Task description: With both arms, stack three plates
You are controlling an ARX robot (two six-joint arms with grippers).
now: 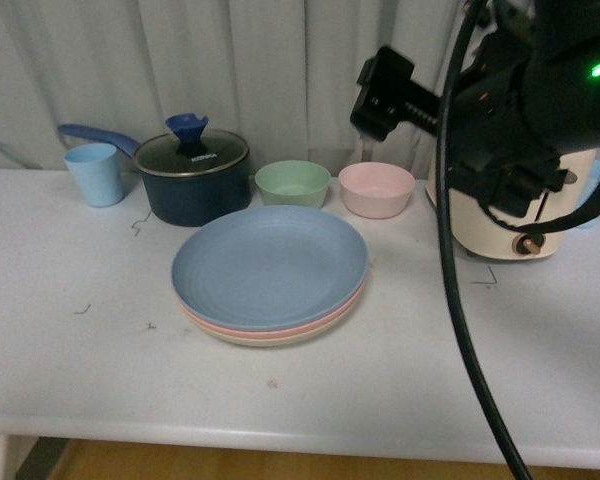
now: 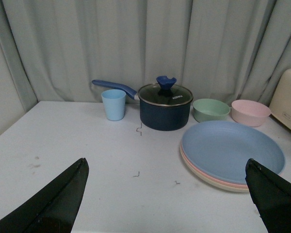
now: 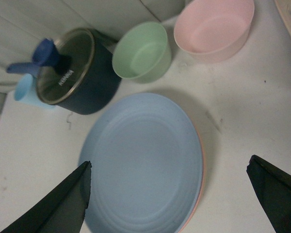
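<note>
Already the three plates sit nested in one pile at the middle of the white table (image 1: 70,330): the blue plate (image 1: 270,265) on top, a sliver of the pink plate (image 1: 325,322) under it, and the cream plate (image 1: 270,340) at the base, its rim showing at about 6 o'clock in the front view. Around the pile, at 11 o'clock stands the lidded dark pot (image 1: 193,176) with a light blue cup (image 1: 94,173) beyond it, at 12 o'clock the green bowl (image 1: 292,183), at 1 o'clock the pink bowl (image 1: 376,188), and at 3 o'clock, well apart, a cream appliance (image 1: 495,225). The right gripper (image 3: 184,199) hangs to the right of the pile with its fingers spread wide and nothing between them; the left gripper (image 2: 167,194) is likewise parted and empty, looking across the table at the pile from the side. The stacking looks done, so the risks lie in clearing away: the right arm (image 1: 520,100) and its hanging cable (image 1: 450,260) sit near the appliance and could snag it, and a low sweep could clip the blue plate's rim and slide the pile toward the bowls, which stand just beside it.
</note>
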